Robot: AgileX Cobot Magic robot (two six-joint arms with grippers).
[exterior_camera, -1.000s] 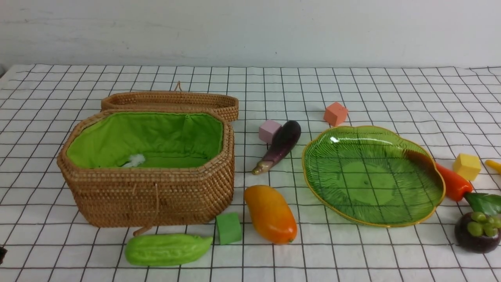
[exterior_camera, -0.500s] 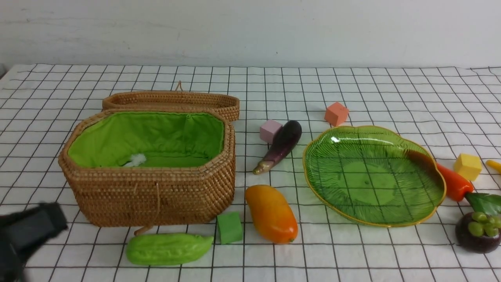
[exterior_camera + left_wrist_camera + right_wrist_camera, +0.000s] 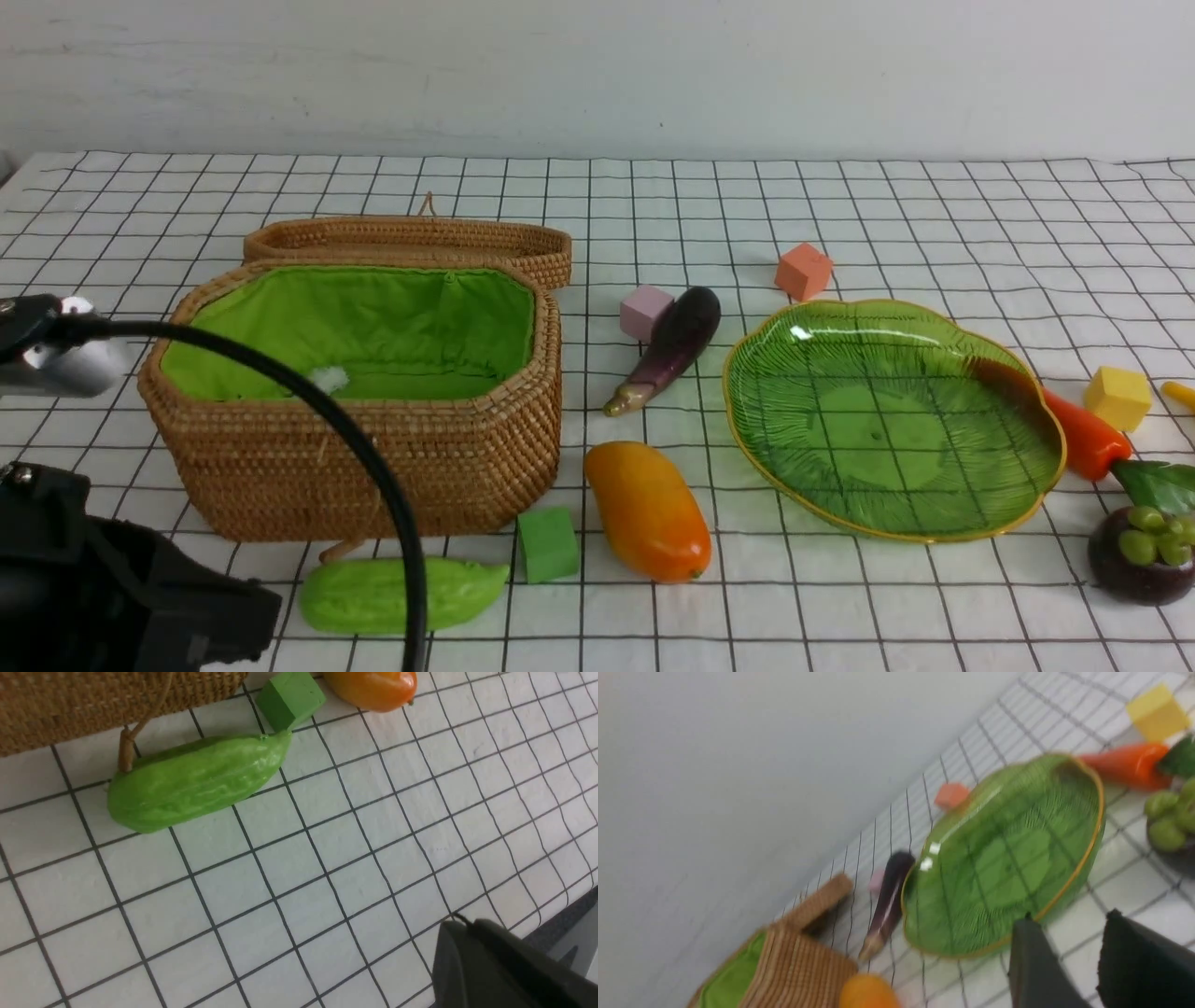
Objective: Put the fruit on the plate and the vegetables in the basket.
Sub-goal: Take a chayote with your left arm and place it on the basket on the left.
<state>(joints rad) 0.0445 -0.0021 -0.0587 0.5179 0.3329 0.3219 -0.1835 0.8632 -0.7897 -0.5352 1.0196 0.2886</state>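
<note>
The left gripper (image 3: 467, 926) is narrow, its fingers brought together, with nothing held between them. The right gripper (image 3: 1070, 919) stands part wide, and nothing is in its gap. In the front view, the gourd (image 3: 448, 593) lies just to the right of the left gripper, on the cloth (image 3: 653, 644), with a black cable (image 3: 373, 457) of the left arm crossing before it. Farther right of this gripper are the green cube (image 3: 548, 544), then the mango (image 3: 647, 511), and at far right the mangosteen (image 3: 1144, 555). The basket (image 3: 364, 467) stands open beyond the left gripper, a small white thing (image 3: 329, 379) inside. Well to this gripper's right is the plate (image 3: 878, 439), bare; at its right side lies the carrot (image 3: 1088, 437), then the yellow cube (image 3: 1117, 399) and the banana (image 3: 1179, 393), partly out of view. Farther forward and right of the gripper, the eggplant (image 3: 674, 345) lies beside the pink cube (image 3: 644, 313). The lid (image 3: 411, 238) is behind the basket, and the red cube (image 3: 803, 272) is behind the plate.
</note>
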